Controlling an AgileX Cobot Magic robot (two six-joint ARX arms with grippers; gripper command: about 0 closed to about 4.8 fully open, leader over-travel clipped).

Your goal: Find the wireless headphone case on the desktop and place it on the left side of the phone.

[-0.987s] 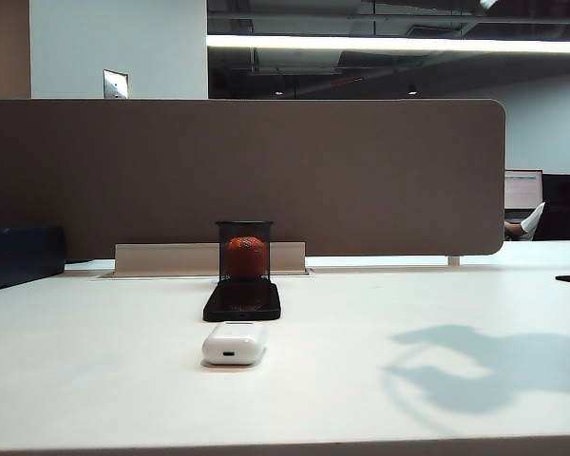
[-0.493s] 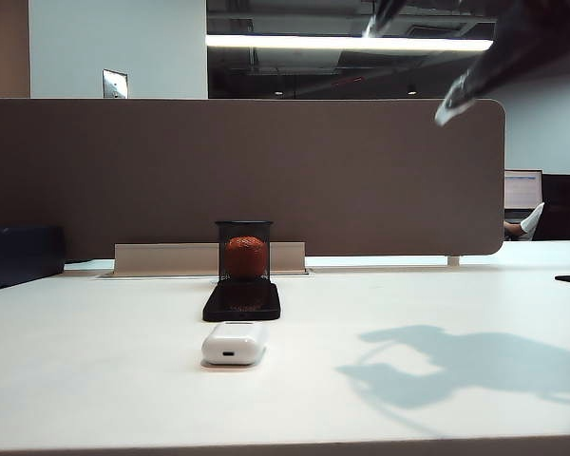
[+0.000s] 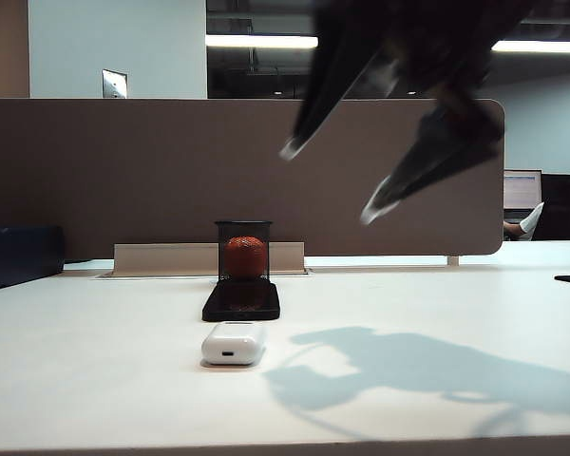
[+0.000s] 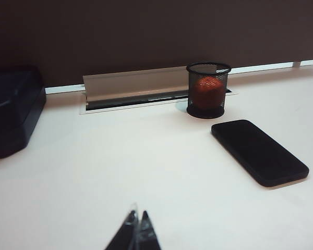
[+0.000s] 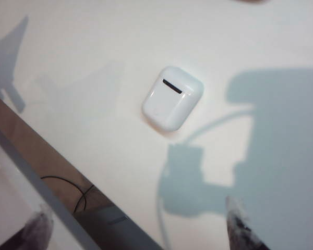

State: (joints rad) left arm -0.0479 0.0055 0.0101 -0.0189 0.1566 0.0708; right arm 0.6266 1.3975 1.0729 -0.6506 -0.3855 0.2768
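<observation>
The case (image 3: 234,343) lies nearest on the desk (image 3: 95,380), flat, its dark port slot facing the exterior camera, a little in front of the phone (image 3: 241,301) and not touching it. The phone lies flat just behind, and right behind it stands a black mesh cup (image 3: 244,250) holding an orange-red ball (image 3: 246,256). Farther back runs the brown partition (image 3: 123,171). The right gripper (image 3: 334,179) hangs in the air well above the desk, right of the case, blurred, jaws spread wide and empty; its wrist view looks down on the case. The left gripper (image 4: 136,229) hovers well above bare desk, fingertips together, holding nothing.
</observation>
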